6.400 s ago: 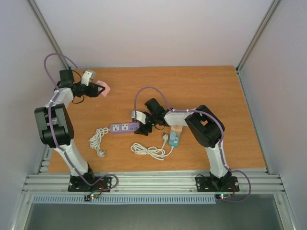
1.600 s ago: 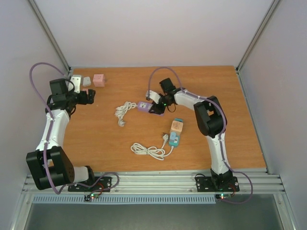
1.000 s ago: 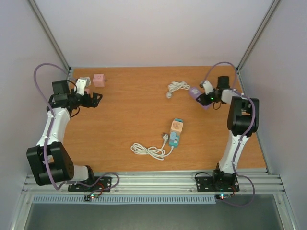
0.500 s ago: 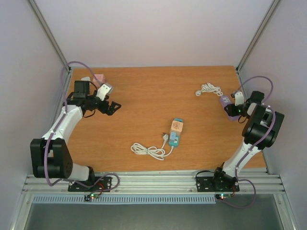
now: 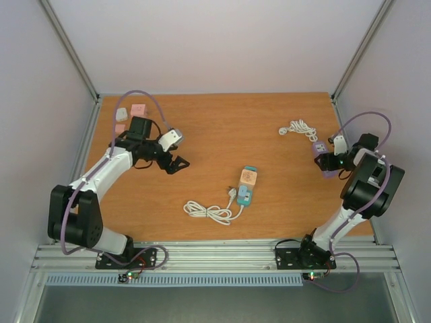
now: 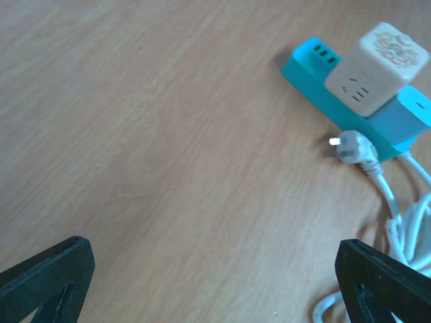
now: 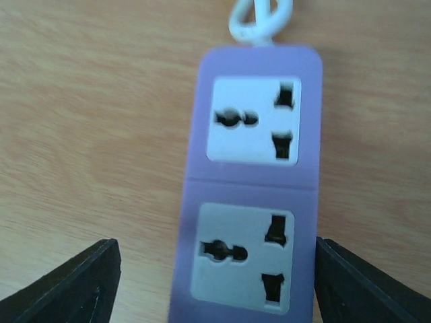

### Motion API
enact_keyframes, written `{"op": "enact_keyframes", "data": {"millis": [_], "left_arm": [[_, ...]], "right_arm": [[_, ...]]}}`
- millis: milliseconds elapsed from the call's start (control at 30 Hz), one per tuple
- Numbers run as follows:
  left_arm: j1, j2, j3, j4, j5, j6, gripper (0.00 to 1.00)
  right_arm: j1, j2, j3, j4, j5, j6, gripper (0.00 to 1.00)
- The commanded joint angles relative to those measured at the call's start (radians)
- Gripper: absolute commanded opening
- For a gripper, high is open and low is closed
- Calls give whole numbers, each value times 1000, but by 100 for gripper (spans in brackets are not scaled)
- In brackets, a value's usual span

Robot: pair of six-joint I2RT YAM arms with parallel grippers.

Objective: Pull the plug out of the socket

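Where the counter (image 5: 202, 134) comes nearest the arm bases, a loosely coiled white cord (image 5: 209, 212) lies a little left of centre. Its white plug (image 6: 350, 148) lies loose on the wood, close against the side of a teal socket strip (image 5: 244, 196) just beyond the coil. A beige cube plug (image 5: 248, 177) is seated on top of the teal strip, toward its far end, pushed fully down.

Further back and to the left, the left fingers (image 6: 47, 279) hang over bare wood, spread wide with nothing between them. Their wrist camera looks past them at the teal strip and the cube.

At the right edge of the counter, the right fingers (image 7: 74, 282) are spread apart to either side of a purple socket strip (image 7: 252, 182), which lies flat with its outlets facing up. Bare wood shows between one finger and the strip. The other finger stands close against the strip's edge, and whether it touches cannot be told. The purple strip's white lead (image 5: 296, 128) lies bundled just beyond it.

In the far left corner sit a pink cube (image 5: 139, 110), a small white block (image 5: 122, 114) beside it, and a paler pink piece (image 5: 120, 128) just nearer.
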Motion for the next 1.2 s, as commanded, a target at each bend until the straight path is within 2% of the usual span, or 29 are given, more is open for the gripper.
{"op": "enact_keyframes", "data": {"millis": [0, 100, 267, 433, 533, 633, 733, 867, 1033, 1167], "left_arm": [[-75, -23, -36, -40, 2, 77, 100], [-161, -44, -66, -87, -50, 157, 98], [-300, -58, -119, -127, -117, 240, 86], [-448, -61, -186, -82, -224, 270, 77], [-497, -58, -222, -27, -271, 258, 66], [-520, -88, -283, 62, -299, 234, 59], [-545, -108, -340, 108, -346, 253, 55], [-553, -101, -368, 132, -411, 256, 40], [-552, -95, -403, 183, -488, 259, 31], [-521, -69, -391, 191, -552, 283, 22]], "right_arm": [[7, -80, 86, -145, -123, -25, 81], [26, -109, 105, -188, -176, -27, 82], [91, -154, 97, -229, -221, -37, 83], [177, -176, 96, -237, -236, -20, 82], [232, -186, 95, -227, -239, 9, 81], [289, -186, 95, -212, -247, 39, 79], [348, -174, 96, -188, -235, 66, 72], [422, -149, 100, -152, -224, 110, 63], [490, -112, 110, -106, -207, 157, 52], [526, -87, 109, -88, -193, 168, 49]]}}
